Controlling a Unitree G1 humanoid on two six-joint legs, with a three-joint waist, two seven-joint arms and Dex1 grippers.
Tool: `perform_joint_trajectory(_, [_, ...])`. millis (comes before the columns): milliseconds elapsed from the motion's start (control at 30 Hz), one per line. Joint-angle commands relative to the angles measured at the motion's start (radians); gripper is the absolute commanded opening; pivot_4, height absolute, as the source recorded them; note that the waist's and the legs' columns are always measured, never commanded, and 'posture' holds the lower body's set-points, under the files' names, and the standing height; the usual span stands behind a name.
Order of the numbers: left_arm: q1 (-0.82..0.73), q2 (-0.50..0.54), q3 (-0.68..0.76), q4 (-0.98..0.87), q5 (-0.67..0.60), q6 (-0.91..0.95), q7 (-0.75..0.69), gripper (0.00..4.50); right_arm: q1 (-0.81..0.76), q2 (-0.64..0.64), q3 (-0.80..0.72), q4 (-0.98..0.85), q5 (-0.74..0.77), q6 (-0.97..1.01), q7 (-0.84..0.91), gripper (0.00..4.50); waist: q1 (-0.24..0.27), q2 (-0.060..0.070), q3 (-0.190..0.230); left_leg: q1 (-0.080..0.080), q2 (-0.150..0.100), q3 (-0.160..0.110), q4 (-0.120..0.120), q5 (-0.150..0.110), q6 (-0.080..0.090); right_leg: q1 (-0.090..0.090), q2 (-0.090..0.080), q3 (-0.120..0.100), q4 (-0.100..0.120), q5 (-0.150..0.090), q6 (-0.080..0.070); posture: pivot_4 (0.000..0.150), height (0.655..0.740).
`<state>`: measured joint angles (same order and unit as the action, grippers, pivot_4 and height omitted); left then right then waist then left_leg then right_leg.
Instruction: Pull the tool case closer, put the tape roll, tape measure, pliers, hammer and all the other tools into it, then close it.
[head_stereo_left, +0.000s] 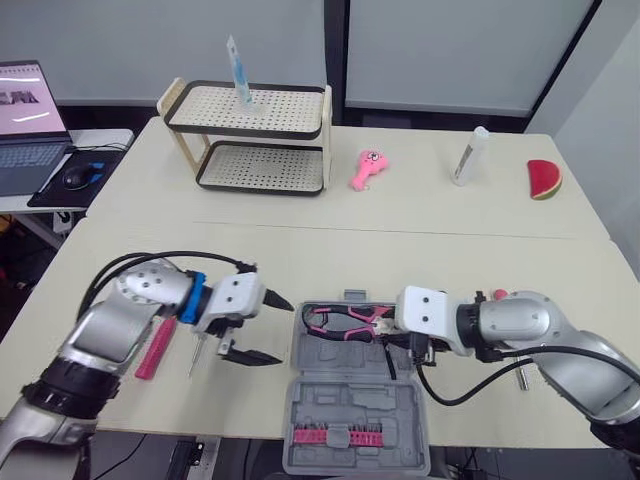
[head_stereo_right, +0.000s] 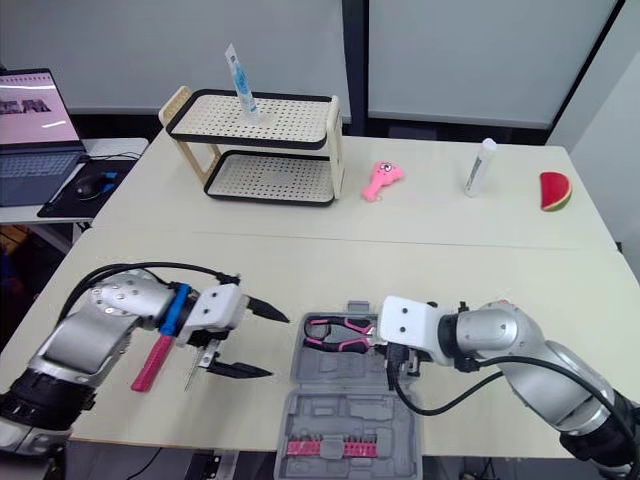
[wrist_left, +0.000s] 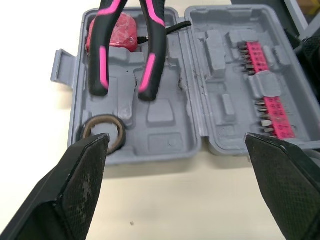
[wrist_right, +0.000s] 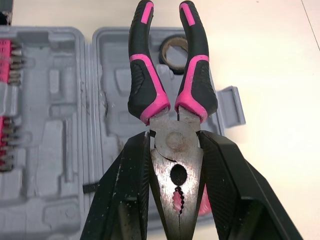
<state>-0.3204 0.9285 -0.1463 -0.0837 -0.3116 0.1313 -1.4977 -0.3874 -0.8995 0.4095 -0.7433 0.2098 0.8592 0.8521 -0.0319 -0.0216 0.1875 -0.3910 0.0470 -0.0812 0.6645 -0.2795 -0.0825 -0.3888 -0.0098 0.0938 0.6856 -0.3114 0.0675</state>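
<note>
Tool case (head_stereo_left: 352, 405) lies open at the near worktop (head_stereo_left: 450, 260) edge, bit strip in its nearer half. Right claw (wrist_right: 175, 150) clamped on pliers (head_stereo_left: 345, 320) by the steel head, handles out over the farther tray half, pointing toward tape roll (wrist_left: 103, 134) seated in a corner. Left claw (head_stereo_left: 285, 330) empty, fingers wide apart, just beside the case. Step judged: setting pliers down. Best to lower them flat into the moulded recess and let go only once seated, so the case can shut. Pliers: black grips with pink inlay, handles slightly splayed, grey metal scuffed.
</note>
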Motion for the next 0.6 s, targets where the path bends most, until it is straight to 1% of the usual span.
perform_joint_trajectory(33, [0.050,0.013,0.086,-0.036,-0.065,-0.059,-0.021,4.50,-0.034,-0.029,-0.016,-0.043,0.009,-0.008,0.046,1.24,0.001,0.000,0.000,0.000,0.000,0.000,0.000,0.000,0.000,0.000,0.000,0.000,0.000,0.000,0.000,0.150,0.7350])
perform_joint_trajectory(233, [0.160,0.001,0.158,-0.096,-0.097,-0.117,0.006,4.50,-0.087,-0.016,0.080,0.005,-0.038,-0.005,0.069,1.24,0.000,0.000,0.000,0.000,0.000,0.000,0.000,0.000,0.000,0.000,0.000,0.000,0.000,0.000,0.000,0.150,0.7350])
perform_joint_trajectory(433, [0.186,-0.003,0.161,-0.109,-0.096,-0.182,0.001,4.50,-0.148,0.073,0.202,0.108,-0.119,-0.026,0.060,1.24,-0.001,0.001,0.001,0.000,0.000,0.001,0.000,0.000,0.000,0.000,0.000,0.000,0.000,0.000,0.000,0.150,0.7350])
perform_joint_trajectory(600, [0.206,0.014,0.162,-0.104,-0.088,-0.209,-0.005,4.50,-0.167,0.126,0.253,0.174,-0.164,-0.051,0.066,1.24,-0.001,0.001,0.001,0.000,0.000,0.001,-0.001,0.000,0.000,-0.001,0.000,0.000,-0.001,0.000,0.000,0.150,0.7350])
